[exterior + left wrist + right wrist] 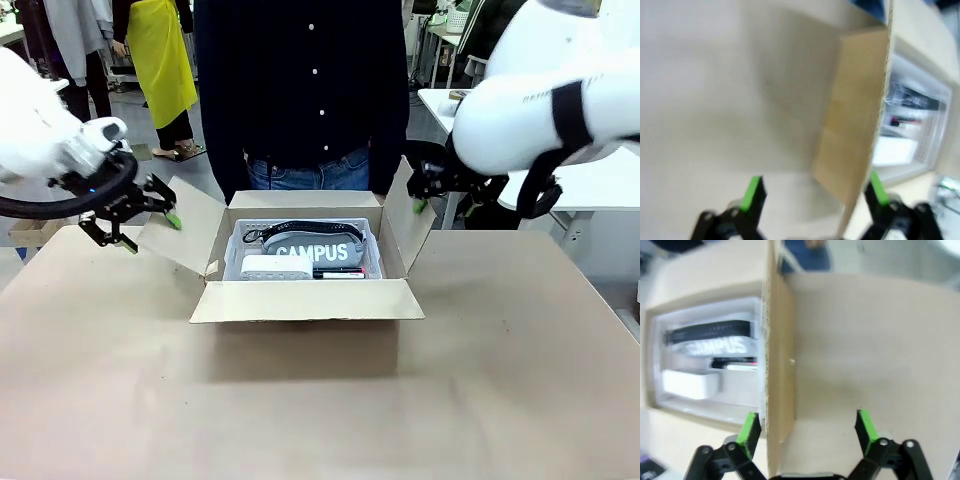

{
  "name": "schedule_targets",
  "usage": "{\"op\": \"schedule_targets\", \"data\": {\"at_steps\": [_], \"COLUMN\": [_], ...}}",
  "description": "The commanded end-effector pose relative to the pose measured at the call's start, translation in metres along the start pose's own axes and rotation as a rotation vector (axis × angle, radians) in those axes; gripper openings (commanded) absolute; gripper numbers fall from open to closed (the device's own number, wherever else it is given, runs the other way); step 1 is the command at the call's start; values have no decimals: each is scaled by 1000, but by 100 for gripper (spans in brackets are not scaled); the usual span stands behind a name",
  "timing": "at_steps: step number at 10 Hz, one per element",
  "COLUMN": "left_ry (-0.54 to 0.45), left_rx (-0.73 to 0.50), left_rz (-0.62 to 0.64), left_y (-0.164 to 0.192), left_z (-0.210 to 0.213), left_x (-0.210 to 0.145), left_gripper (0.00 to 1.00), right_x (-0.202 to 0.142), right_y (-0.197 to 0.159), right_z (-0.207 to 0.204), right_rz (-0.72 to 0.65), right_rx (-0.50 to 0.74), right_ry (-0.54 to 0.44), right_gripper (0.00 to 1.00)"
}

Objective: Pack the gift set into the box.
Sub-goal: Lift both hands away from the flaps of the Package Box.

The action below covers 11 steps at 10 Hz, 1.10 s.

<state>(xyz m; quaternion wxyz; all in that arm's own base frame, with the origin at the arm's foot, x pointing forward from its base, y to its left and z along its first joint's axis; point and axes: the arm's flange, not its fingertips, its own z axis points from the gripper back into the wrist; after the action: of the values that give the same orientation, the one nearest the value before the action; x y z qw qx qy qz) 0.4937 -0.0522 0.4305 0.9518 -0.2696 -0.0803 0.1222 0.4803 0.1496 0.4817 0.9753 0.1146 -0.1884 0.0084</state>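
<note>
On the desk [120,400] the large cardboard box [305,300] stands open. The left end effector [152,233], angled down, is spread astride the box's left flap. The right end effector [807,429] is spread astride its right flap. Inside the box lie the grey CAMPUS pouch [305,250], the small white box [275,268] and the pen [338,272].

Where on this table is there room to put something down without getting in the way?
The table is bare before the box and at both near corners. Crowded: the box holds the pouch, and the left gripper and right gripper each straddle a side flap.
</note>
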Motion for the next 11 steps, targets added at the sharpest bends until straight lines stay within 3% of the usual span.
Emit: {"op": "schedule_targets", "data": {"at_steps": [1,3,4,6,7,8,9,11], "left_ry": [220,232,265,290,234,200,259,259], "left_rx": [-465,-760,-846,-1057,-1067,-959,-1046,-1046], "left_rz": [29,31,73,267,301,353,222,222], "left_y": [90,138,158,202,218,216,218,218], "left_z": [59,73,70,53,48,46,49,49], "left_x": [2,0,8,24,31,33,2,2], "left_gripper": [100,100,100,100,100,100,100,100], "right_x": [-24,-51,-66,-94,-99,-95,-107,-107], "right_y": [-82,-138,-165,-210,-220,-218,-219,-219], "right_z": [46,61,62,45,33,23,59,59], "right_rz": [-73,-108,-126,-311,-406,-506,-321,-321], "right_rx": [476,781,898,973,954,870,986,986], "right_ry": [56,49,-5,-87,-100,-57,-117,-117], "right_gripper": [100,100,100,100,100,100,100,100]}}
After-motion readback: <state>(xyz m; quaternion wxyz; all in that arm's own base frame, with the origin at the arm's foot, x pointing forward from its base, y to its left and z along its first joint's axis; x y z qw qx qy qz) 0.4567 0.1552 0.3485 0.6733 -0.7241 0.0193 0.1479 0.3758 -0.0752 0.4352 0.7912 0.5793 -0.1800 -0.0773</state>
